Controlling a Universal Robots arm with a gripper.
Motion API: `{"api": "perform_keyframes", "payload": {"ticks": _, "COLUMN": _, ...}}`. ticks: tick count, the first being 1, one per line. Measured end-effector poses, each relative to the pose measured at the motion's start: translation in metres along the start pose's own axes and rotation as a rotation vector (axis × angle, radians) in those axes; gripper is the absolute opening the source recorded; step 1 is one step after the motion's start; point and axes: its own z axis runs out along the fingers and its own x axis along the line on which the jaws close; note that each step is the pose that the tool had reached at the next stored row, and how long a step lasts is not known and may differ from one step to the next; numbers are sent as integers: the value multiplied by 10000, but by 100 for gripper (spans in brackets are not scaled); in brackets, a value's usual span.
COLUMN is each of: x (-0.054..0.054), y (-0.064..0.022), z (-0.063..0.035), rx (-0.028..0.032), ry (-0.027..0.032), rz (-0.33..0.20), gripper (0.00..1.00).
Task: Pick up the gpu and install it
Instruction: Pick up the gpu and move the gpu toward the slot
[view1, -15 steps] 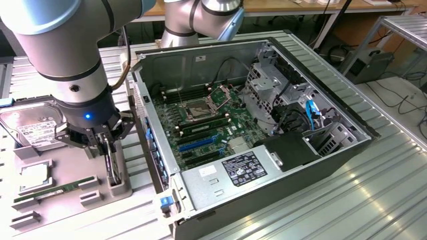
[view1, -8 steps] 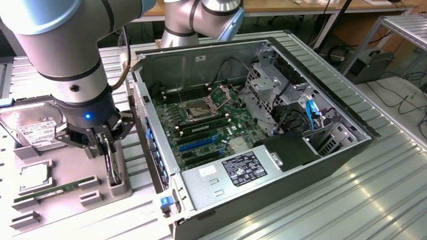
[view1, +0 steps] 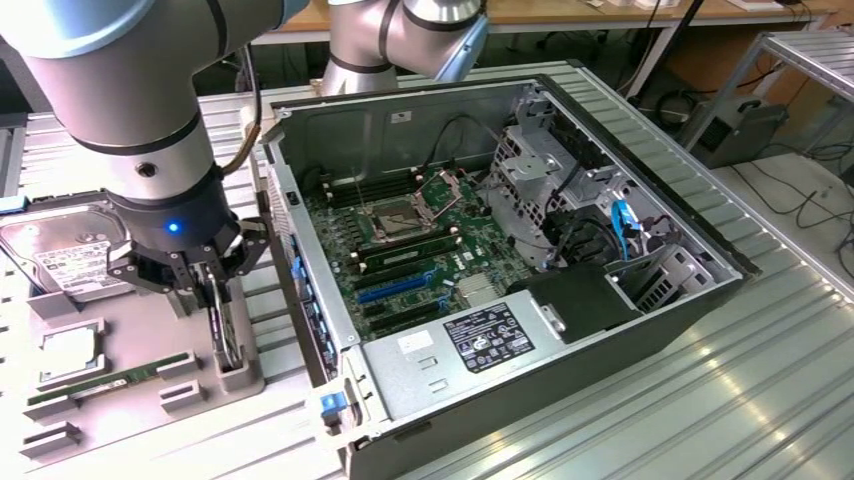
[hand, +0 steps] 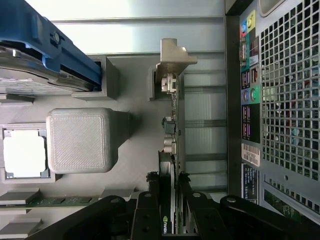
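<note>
We see the gripper (view1: 211, 285) down over the grey plastic parts tray (view1: 120, 420), which lies just beside the open black desktop computer case (view1: 694, 300), on the exterior view's left. The gpu (view1: 219, 318), a thin black card with a silvery metal end bracket, stands on edge in a slotted grey holder on that tray.

In the wrist view, the gripper (hand: 168, 179) straddles the gpu (hand: 173, 125). One black finger (hand: 151, 195) sits on each flat face, and the jaws look clamped onto the card.

Progress as we judge it: the grasp is made, but the lift is not yet done, since the card's lower edge looks seated in the holder. Install is not started. The gpu is outside the case, well apart from the blue expansion slot (view1: 387, 290) on the green motherboard (view1: 467, 235).

A silver hard drive (view1: 60, 255) and a narrow green memory stick (view1: 107, 382) lie untouched on the tray.
</note>
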Motion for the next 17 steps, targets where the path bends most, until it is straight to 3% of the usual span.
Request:
{"api": "perform_keyframes", "payload": {"ticks": 7, "x": -5, "y": 4, "z": -187, "rx": 0, "ry": 1, "rz": 0, "gripper": 26}}
{"api": "perform_keyframes", "payload": {"ticks": 17, "x": -18, "y": 14, "z": -655, "rx": 0, "ry": 1, "rz": -2, "gripper": 26}}
